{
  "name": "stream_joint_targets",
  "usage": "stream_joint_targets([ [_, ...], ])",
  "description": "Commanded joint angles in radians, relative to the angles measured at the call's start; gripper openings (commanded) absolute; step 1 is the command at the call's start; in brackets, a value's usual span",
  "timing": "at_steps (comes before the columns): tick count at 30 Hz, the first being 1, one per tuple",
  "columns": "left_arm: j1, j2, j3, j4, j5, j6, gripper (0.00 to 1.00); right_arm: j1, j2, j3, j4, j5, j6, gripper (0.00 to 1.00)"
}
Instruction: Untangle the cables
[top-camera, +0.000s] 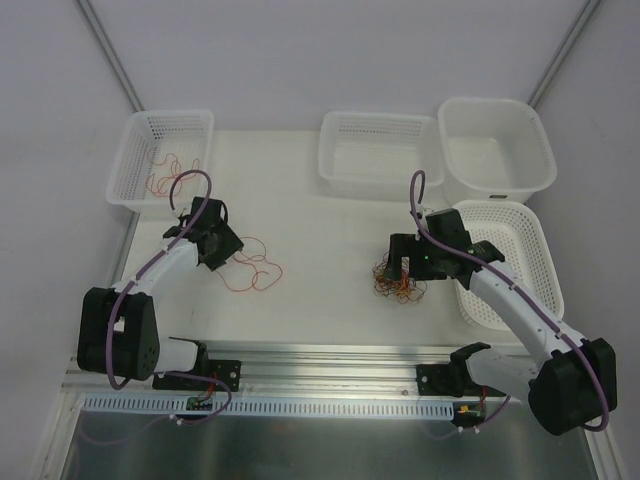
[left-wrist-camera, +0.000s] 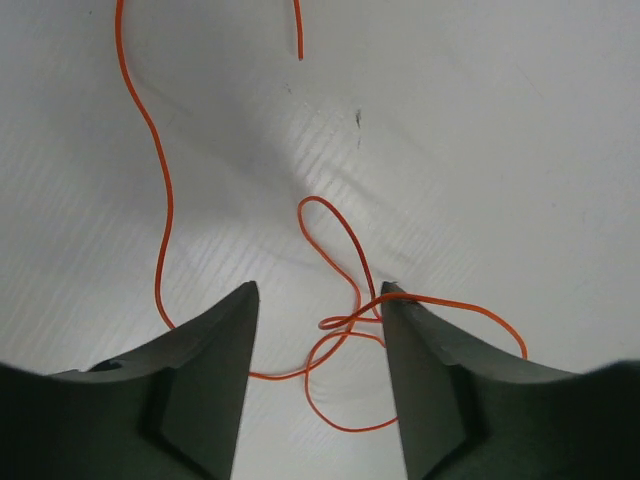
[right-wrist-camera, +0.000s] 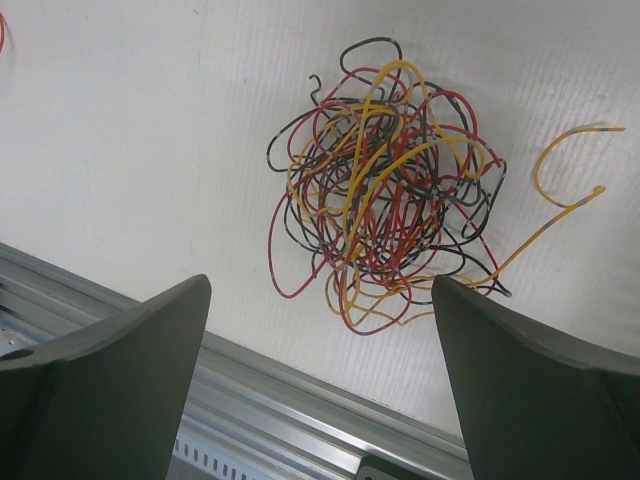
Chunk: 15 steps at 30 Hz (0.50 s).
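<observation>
At the far left of the table (top-camera: 320, 215), a white basket (top-camera: 128, 160) holds a few loose orange strands (top-camera: 165, 165). Just in front of it, the left gripper (top-camera: 215, 240) points down at the tabletop. Its wrist view shows the left gripper (left-wrist-camera: 318, 290) with the jaws partly apart and a clear gap between the two dark fingers (left-wrist-camera: 200, 380). Nothing is pinched between them. One orange wire (left-wrist-camera: 168, 200) lies partly on the table here, with a part raised across the right fingertip. It runs down the left side, passes under the fingertips and curls into a small knot of loops in the gap. The wire slips out of sight behind both fingertips, so whether either one actually touches it cannot be told. From above, the same orange wire (top-camera: 255, 268) sprawls to the right of this gripper.

Further right, near the front rail (right-wrist-camera: 300, 390), the right gripper (top-camera: 405, 262) hangs over a tangle of wires (top-camera: 398, 283). In its wrist view the right gripper (right-wrist-camera: 320, 285) stands wide open and holds nothing. The tangle of wires (right-wrist-camera: 385, 200), red, black and yellow, lies on the table beyond the fingertips, apart from both. A yellow strand (right-wrist-camera: 550, 230) trails out to its right.
</observation>
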<state>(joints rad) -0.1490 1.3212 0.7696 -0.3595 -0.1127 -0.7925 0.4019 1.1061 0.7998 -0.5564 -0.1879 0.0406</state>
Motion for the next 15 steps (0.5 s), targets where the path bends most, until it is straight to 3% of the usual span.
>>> stream_joint_targets([
  [1,0.005,0.006,-0.007,0.022,-0.048,-0.045,0.55,0.005,-0.025,-0.008,0.016,0.004,-0.019,0.97],
  [3,0.005,0.000,-0.006,0.024,-0.044,-0.048,0.77,0.005,-0.026,-0.013,0.018,0.004,-0.022,0.97],
  [6,0.005,-0.023,-0.006,0.021,-0.030,-0.051,0.94,0.006,-0.026,-0.017,0.019,0.002,-0.028,0.97],
  [15,0.005,-0.071,-0.043,-0.027,-0.102,-0.080,0.99,0.005,-0.019,-0.033,0.039,-0.013,-0.036,0.97],
])
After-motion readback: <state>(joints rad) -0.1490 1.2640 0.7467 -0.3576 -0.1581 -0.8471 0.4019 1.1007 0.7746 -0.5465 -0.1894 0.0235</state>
